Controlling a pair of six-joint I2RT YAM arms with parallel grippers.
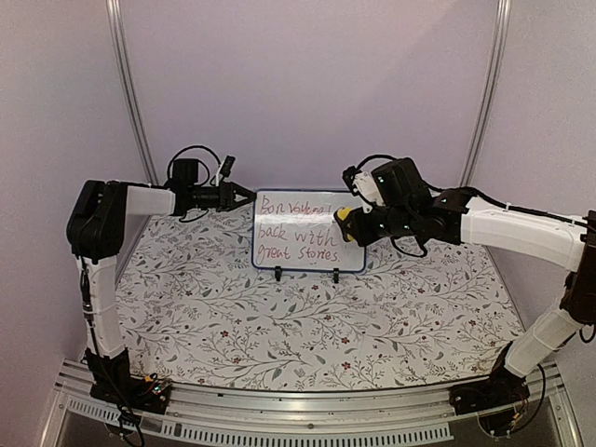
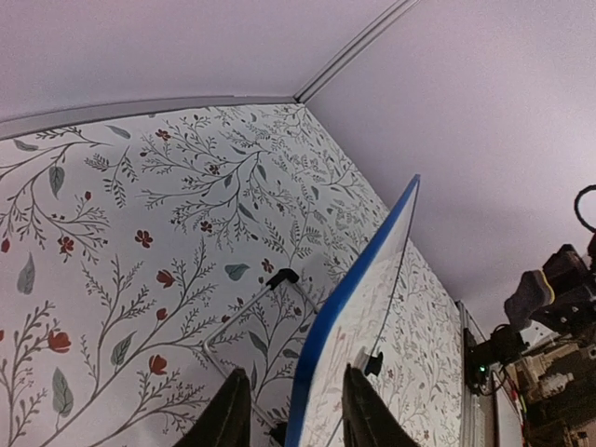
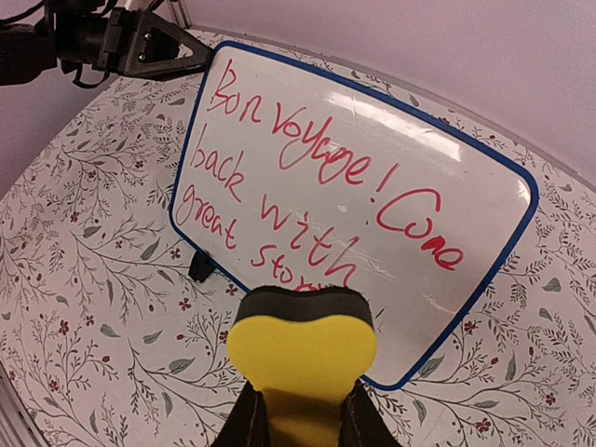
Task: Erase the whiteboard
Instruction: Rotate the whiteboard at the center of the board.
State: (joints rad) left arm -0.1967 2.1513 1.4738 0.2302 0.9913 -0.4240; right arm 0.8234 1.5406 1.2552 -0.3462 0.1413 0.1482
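The whiteboard (image 1: pixel 303 244) stands upright on two black feet at the back middle of the table, with red handwriting across its face (image 3: pixel 372 186). My left gripper (image 1: pixel 247 196) is at the board's top left corner. In the left wrist view its jaws (image 2: pixel 294 372) straddle the blue edge of the whiteboard (image 2: pixel 363 307), open, with a gap still showing on one side. My right gripper (image 3: pixel 303 400) is shut on a yellow sponge eraser (image 3: pixel 303 349) with a dark pad. It holds the eraser (image 1: pixel 345 214) at the board's right part, over the upper writing.
A floral-patterned cover (image 1: pixel 279 326) spreads over the table. The lilac back wall (image 1: pixel 307 84) rises close behind the board, with metal posts (image 1: pixel 130 93) at both sides. A wire stand with a black foot (image 2: pixel 282 277) props the board from behind. An aluminium rail (image 1: pixel 307 405) runs along the near edge.
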